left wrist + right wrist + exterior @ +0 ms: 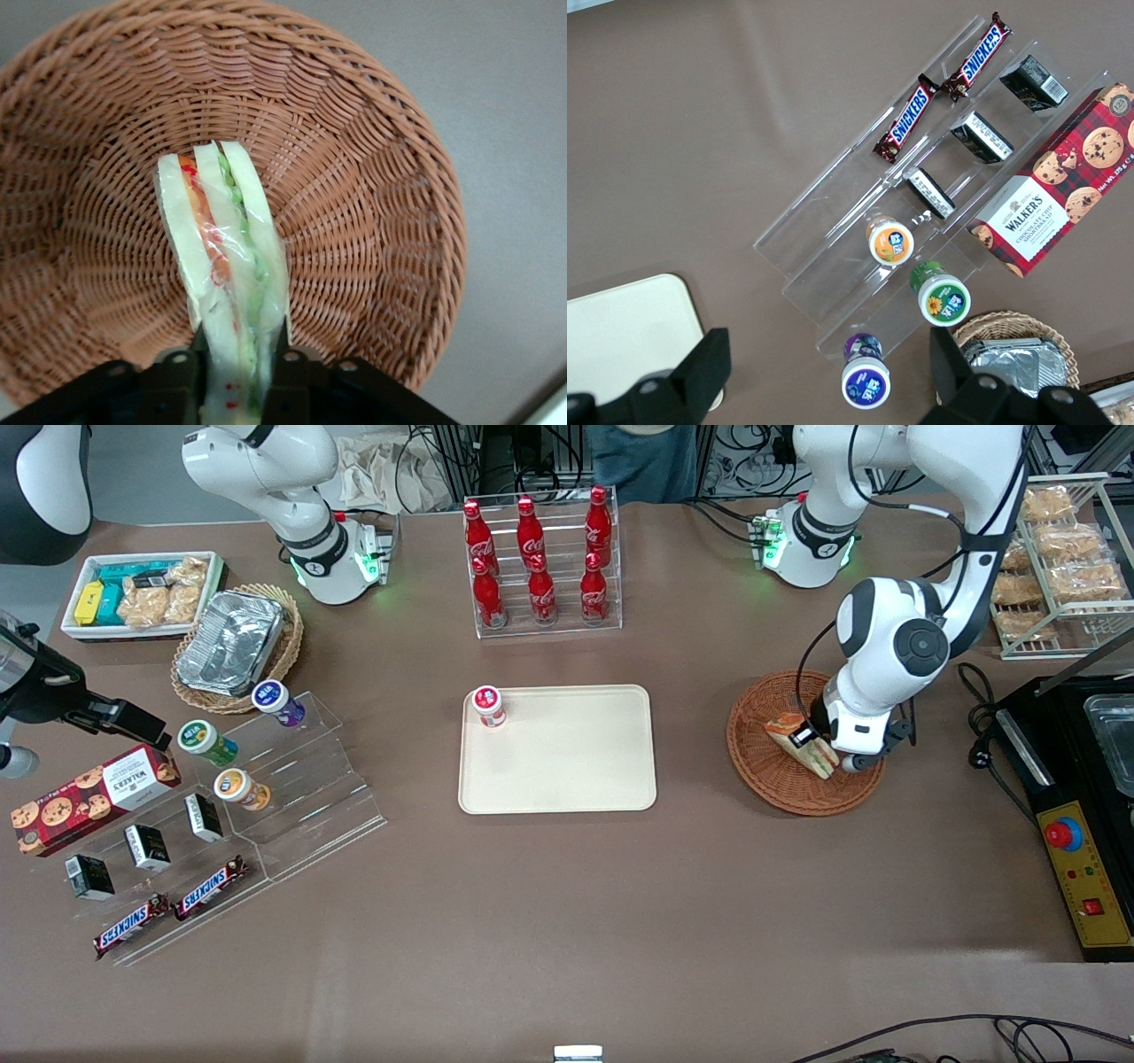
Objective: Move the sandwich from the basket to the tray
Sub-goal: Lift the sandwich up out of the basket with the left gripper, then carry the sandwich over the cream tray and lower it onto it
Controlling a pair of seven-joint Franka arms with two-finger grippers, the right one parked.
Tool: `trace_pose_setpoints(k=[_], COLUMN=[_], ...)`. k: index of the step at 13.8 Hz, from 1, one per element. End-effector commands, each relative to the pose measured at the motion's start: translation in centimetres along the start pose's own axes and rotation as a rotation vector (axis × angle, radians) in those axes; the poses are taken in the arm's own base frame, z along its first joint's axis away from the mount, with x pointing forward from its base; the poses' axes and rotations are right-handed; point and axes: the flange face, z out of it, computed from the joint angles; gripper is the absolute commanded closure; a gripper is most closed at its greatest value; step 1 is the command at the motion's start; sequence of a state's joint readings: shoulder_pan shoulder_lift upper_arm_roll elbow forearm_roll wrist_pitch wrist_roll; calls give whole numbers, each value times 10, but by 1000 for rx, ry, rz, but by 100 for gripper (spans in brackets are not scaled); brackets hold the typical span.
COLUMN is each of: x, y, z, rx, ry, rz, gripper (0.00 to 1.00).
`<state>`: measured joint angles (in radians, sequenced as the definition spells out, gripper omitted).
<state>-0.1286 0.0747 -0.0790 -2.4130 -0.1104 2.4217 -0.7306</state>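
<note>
Gripper (237, 376) is down inside the basket (760, 775), fingers (182, 376) closed against both faces of the sandwich (802, 744), which stands on edge between them. We judge the grasp made; whether the wedge has left the wicker we cannot tell, since in the wrist view its free end sits close over the weave.

Sweeping the front view from its left edge: clear stepped display with snack bars and yoghurt cups, then the tray (567, 779) mid-table, then the basket toward the working arm's end, well apart from the tray.

- Tray: holds one small red-lidded cup (488, 706) in the corner farthest from the front camera; the rest of its surface is bare.
- Done, by our reading: approach and grip.
- Left: lift clear of the basket rim, carry across to the tray, set down on the bare area away from the cup, release.
</note>
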Motion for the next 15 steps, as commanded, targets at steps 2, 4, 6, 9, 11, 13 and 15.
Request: trace_pose_setpoints(k=[2,4,6,9,11,13,15], x=[6,12,19,20,13,1,-25], y=[10,21,31,41,46,59,82], z=[-56,-94,-139,-189,-215,-232,-239], rx=[29,51,67,68,74,66,64], ry=[-25,-58,-87,-115,-121,-109,-83], rz=[23,26,33,40,58,79,145], gripper=[95,100,100,100,100,100,100])
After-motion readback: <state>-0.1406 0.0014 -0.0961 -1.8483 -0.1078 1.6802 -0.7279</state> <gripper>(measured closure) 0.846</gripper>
